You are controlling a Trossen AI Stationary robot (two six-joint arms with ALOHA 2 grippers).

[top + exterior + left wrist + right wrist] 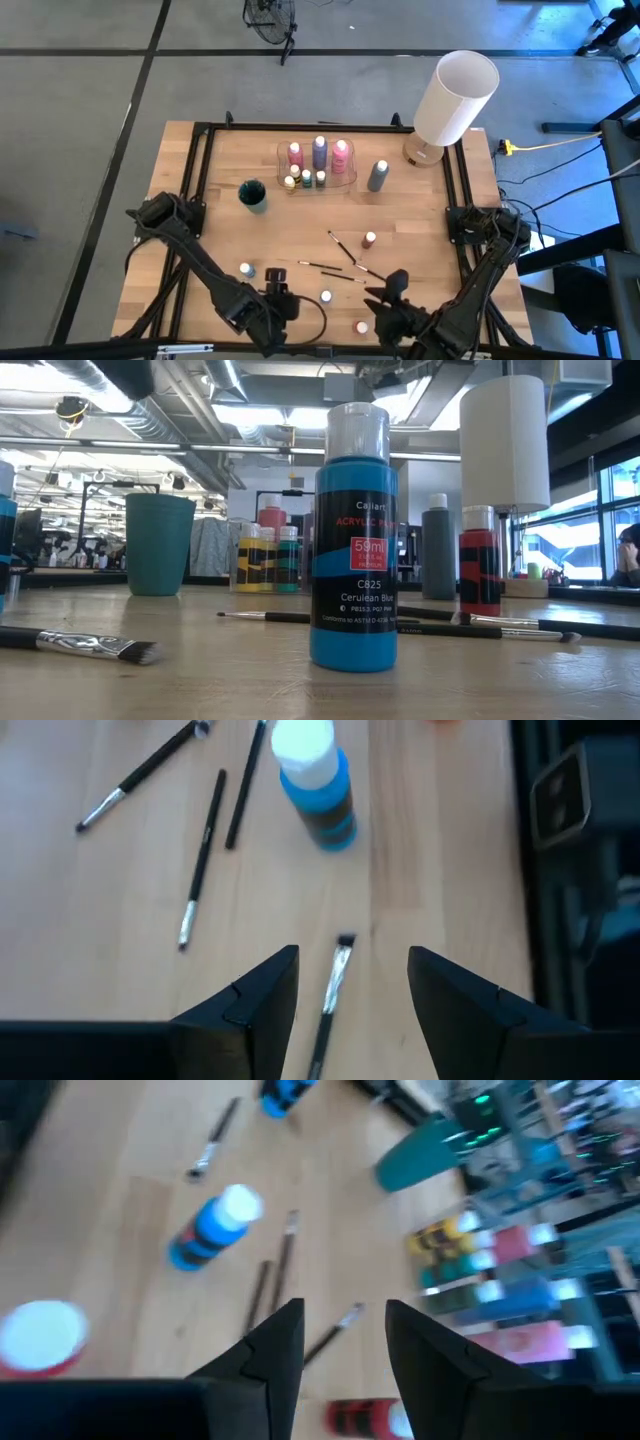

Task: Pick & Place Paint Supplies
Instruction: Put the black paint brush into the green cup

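The lamp [505, 440] isn't cut off at the top edge.

Our two arms, dark and matte, built of slim jointed links, black cables looping beside the left arm [215, 285] and the right arm [470, 290], each ending in two wedge-shaped black fingers [255, 1005] with angled inner faces

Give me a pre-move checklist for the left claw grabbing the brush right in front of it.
1. Left claw open: ok.
2. Left claw empty: ok.
3. Paintbrush lined up between its fingers: ok.
4. Blue bottle clear of the brush: ok, it stands apart, beyond the tip.
5. Right claw out of the way: cannot tell; it hangs near the table's front edge.
6. Height above the table: still too high.
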